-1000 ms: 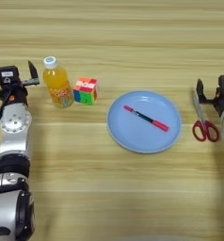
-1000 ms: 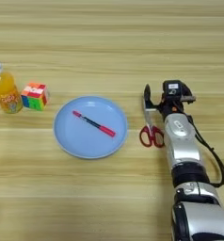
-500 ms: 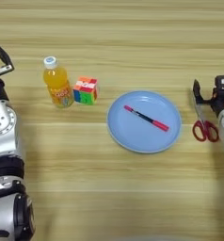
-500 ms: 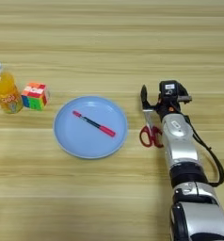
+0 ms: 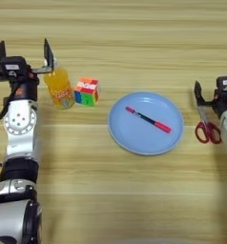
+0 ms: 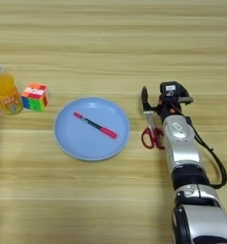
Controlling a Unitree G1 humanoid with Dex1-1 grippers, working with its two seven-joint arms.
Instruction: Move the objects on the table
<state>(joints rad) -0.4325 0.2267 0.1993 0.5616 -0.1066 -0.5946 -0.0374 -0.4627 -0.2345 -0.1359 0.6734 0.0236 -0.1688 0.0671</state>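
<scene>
The orange-drink bottle (image 5: pixel 60 88) stands upright on the table (image 5: pixel 115 190) at the left. My left gripper (image 5: pixel 23 53) is open, and its right finger (image 5: pixel 47 51) overlaps the bottle's cap. The bottle stands just right of that finger, not between the two. The black pen (image 5: pixel 148 119) with red ends lies slanted on a round blue plate (image 5: pixel 129 138) in the middle. At the right, my right gripper (image 6: pixel 165 97) is open over the table with nothing in it. Its left finger (image 6: pixel 144 97) hangs just above the blades of red-handled scissors (image 6: pixel 151 135).
A coloured puzzle cube (image 5: pixel 87 91) sits just right of the bottle, between it and the plate. The scissors lie between the plate's right rim and my right forearm (image 6: pixel 182 147). My left forearm (image 5: pixel 21 138) runs down the left edge.
My left gripper swung out to the far left edge, then came back right and farther out, so its right finger now reaches the bottle's cap. The right gripper has barely moved.
</scene>
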